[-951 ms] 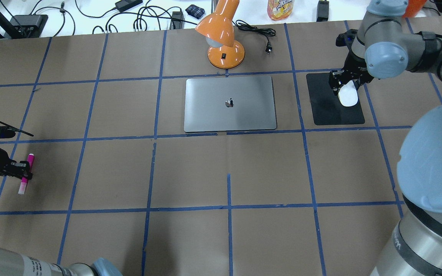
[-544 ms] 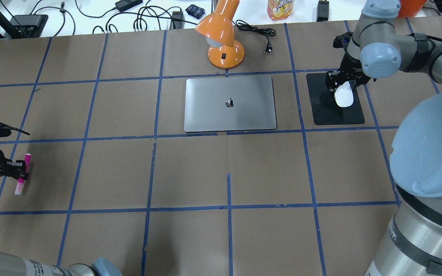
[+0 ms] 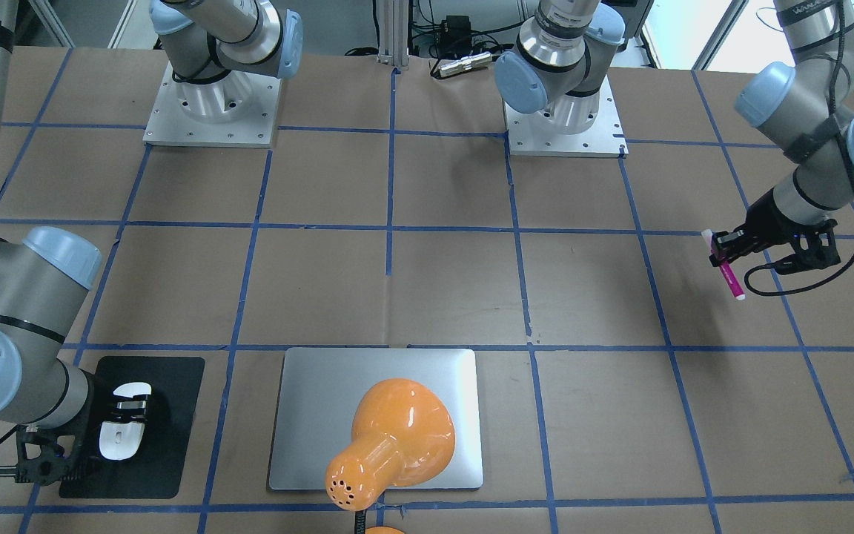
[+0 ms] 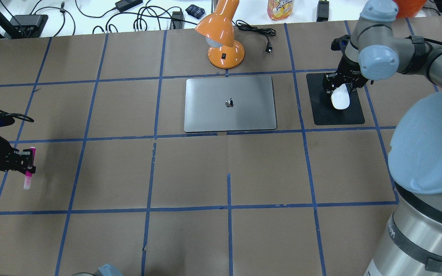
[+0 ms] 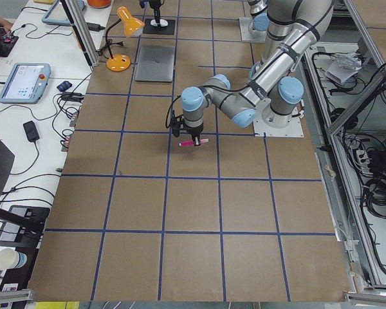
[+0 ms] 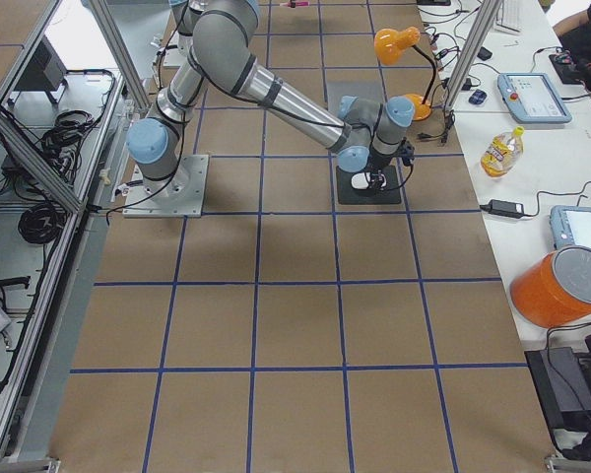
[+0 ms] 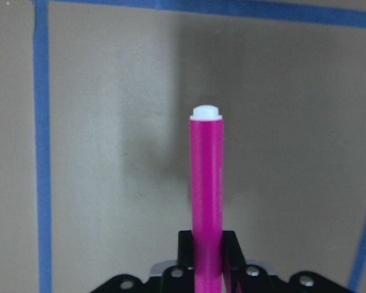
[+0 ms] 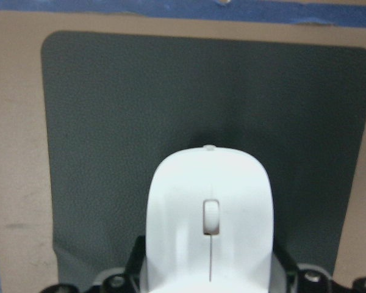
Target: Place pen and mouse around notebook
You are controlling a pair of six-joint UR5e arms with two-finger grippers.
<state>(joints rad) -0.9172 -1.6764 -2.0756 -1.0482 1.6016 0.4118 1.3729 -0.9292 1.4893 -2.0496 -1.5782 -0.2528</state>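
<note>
The left gripper (image 4: pixel 29 165) is clamped across the middle of the pen (image 4: pixel 27 181), far out at the left edge of the table (image 4: pixel 190 172) and well apart from the notebook (image 4: pixel 213 111). The pen lies roughly level, and its shadow suggests it hangs clear of the table. That arm is folded out sideways with its wrist pointing down. The step, I judge, is to carry the pen in level, stop just beside the notebook's left edge rather than over it, and lower it to the surface before letting go so it cannot roll. At centre the notebook lies shut, with an orange lamp (image 4: pixel 225 53) just beyond it. On the right, the right gripper (image 4: pixel 338 87) is closed on the mouse (image 4: pixel 340 99) over the black mat (image 4: pixel 320 111), near the notebook; whether the mouse touches the mat I cannot tell. That arm is stretched far forward, wrist down
</note>
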